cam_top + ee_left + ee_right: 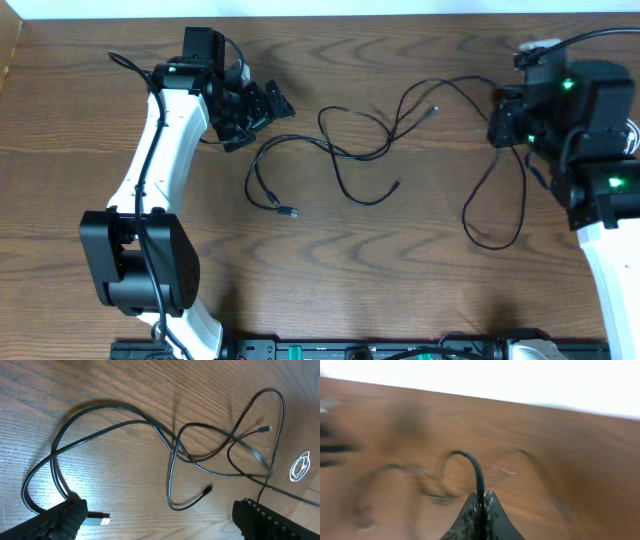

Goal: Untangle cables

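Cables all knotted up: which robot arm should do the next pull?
Right, probably. The right tool is shut on a black cable, ready to pull it free. The left tool is open near the other cables, holding nothing.

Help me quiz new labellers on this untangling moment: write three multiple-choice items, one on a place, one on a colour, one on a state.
1. Where does the tangle of cables lie?
A. between the left arm and the right arm
B. behind the left arm's base
C. hanging off the table's edge

2. What colour is the cable in the right pincer?
A. white
B. red
C. black

3. How is the left pincer?
A. shut on a plug
B. open, holding nothing
C. shut on a cable

Key: 1 A, the overhead view shows the loops lying between the arms. 2 C, a black cord rises from the shut pincer. 3 B, its jaws stand wide apart with nothing between them.
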You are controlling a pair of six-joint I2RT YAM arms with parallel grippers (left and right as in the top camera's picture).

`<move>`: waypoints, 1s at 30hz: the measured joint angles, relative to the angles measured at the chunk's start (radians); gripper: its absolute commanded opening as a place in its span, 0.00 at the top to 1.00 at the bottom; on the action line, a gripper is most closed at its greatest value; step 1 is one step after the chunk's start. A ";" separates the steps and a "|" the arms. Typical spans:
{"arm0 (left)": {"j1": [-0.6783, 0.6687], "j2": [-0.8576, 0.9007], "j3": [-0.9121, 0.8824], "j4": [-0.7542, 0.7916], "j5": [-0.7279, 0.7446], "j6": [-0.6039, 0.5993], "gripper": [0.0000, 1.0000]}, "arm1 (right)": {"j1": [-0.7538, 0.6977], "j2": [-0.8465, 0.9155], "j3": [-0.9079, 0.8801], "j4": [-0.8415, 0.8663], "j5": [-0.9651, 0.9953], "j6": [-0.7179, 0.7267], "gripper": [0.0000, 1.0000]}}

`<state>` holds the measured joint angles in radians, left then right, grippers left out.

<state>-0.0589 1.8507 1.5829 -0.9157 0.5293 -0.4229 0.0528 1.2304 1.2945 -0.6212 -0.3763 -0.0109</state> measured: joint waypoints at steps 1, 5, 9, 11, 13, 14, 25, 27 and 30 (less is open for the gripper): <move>0.000 0.000 0.000 0.000 0.000 0.000 0.02 | -0.012 0.000 0.000 0.025 -0.109 -0.010 0.98; 0.000 0.000 0.000 0.000 0.000 0.000 0.02 | -0.052 0.000 0.000 0.101 -0.399 -0.032 0.99; 0.000 0.000 0.000 0.000 0.000 0.000 0.02 | -0.094 0.000 0.000 0.166 -0.572 -0.027 0.98; 0.000 0.000 0.000 0.000 0.000 0.000 0.02 | -0.113 0.000 0.000 0.208 -0.663 -0.017 0.96; 0.000 0.000 0.000 0.000 0.000 0.000 0.02 | -0.127 0.000 0.000 0.251 -0.769 -0.007 0.95; 0.000 0.000 0.000 0.000 0.000 0.000 0.02 | -0.132 0.000 0.000 0.271 -0.821 -0.003 0.95; 0.000 0.000 0.000 0.000 0.000 0.000 0.02 | -0.143 0.000 0.001 0.563 -1.136 0.262 0.99; 0.000 0.000 0.000 0.000 0.000 0.000 0.02 | -0.146 0.000 0.001 0.566 -1.142 0.289 0.99; 0.000 0.000 0.000 0.000 0.000 0.000 0.02 | -0.152 0.000 0.001 0.517 -1.142 0.313 0.90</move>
<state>-0.0589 1.8507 1.5826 -0.9157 0.5293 -0.4229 -0.0990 1.2301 1.2953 -0.1047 -1.5181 0.3019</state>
